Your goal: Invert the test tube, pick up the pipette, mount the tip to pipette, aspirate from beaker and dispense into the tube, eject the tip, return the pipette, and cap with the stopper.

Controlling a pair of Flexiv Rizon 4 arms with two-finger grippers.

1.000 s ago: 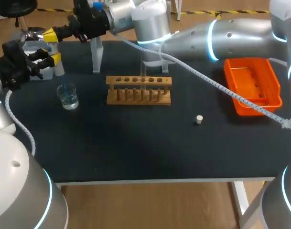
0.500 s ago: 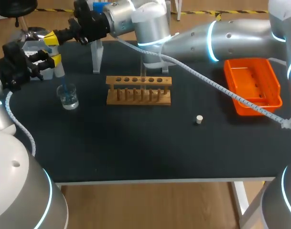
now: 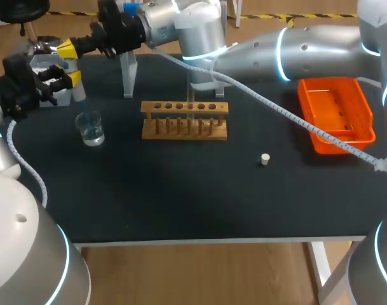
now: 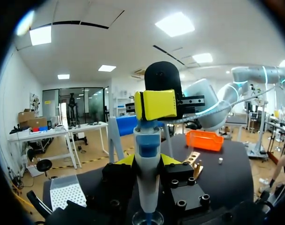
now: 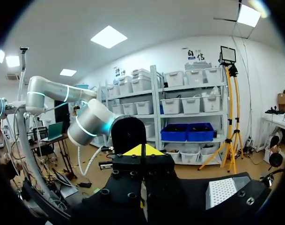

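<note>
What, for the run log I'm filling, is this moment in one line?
step: aspirate | left jaws: shut on pipette | tip: in beaker | right jaws: shut, atop pipette

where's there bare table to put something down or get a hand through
Bare: the broad front strip of the table, from the rack and stopper to the near edge; also the gap between rack and orange tray, stopper aside. Crowded: the far left corner, with left gripper, right gripper, pipette, beaker and tip box.
</note>
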